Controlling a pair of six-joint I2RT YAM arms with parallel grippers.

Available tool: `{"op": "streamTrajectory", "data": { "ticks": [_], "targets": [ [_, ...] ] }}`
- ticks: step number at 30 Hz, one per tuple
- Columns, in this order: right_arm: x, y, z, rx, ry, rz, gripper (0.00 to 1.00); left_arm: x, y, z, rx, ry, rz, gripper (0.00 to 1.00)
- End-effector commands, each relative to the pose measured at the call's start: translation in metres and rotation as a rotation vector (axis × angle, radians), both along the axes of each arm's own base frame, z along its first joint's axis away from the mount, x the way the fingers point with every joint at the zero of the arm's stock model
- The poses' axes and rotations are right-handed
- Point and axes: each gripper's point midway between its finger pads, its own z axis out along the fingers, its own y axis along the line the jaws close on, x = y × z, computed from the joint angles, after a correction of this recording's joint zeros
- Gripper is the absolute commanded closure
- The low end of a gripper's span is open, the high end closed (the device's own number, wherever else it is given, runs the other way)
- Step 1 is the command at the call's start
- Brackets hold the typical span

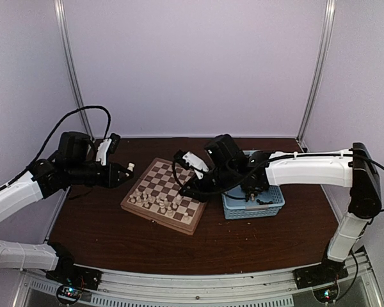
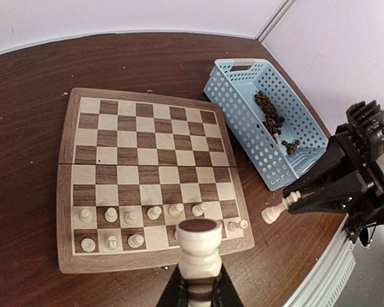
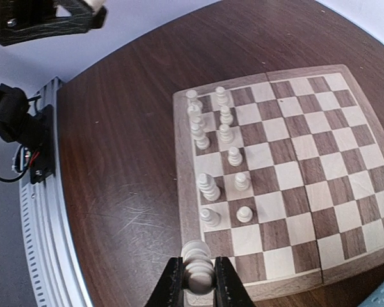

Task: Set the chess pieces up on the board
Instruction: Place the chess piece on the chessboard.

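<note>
Dark table [image 1: 115, 236], checkered tan-brown board [image 2: 141, 134], left hand [image 2: 198, 289] and right hand [image 3: 197, 284] gripping cream pieces [image 2: 198, 246]

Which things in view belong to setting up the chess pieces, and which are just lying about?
Belong to the job:
- board
- cream pieces standing on it
- cream piece in the left gripper
- second cream piece in the right gripper
- dark pieces

Just there:
- light-blue basket holding the dark ones
- table
- black cable
- metal rail

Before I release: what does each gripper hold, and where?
Left gripper pinches one cream-white chess piece at one end; right gripper pinches another cream-white piece at one end.
</note>
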Motion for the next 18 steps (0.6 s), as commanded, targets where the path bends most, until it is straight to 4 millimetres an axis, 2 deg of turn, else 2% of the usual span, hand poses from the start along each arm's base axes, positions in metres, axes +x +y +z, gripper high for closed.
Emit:
{"op": "streamTrajectory", "data": {
  "ticks": [1,5,11,13,18],
  "targets": [
    [-0.031,0.022,0.017,0.106,0.039,0.194,1.0,0.004,-0.001,0.004,-0.013,-0.024,0.001,1.0],
    [-0.062,0.027,0.034,0.203,0.078,0.346,1.0,0.004,-0.002,0.002,-0.017,-0.021,-0.002,1.0],
    [-0.07,0.032,0.04,0.184,0.035,0.37,1.0,0.004,-0.002,0.002,-0.02,-0.021,-0.004,1.0],
    [-0.068,0.036,0.036,0.158,0.03,0.354,1.0,0.004,-0.002,0.003,-0.02,-0.022,-0.004,1.0],
    [-0.047,0.049,0.017,-0.022,-0.07,0.237,1.0,0.004,0.006,0.001,0.013,-0.034,0.025,1.0]
  ]
}}
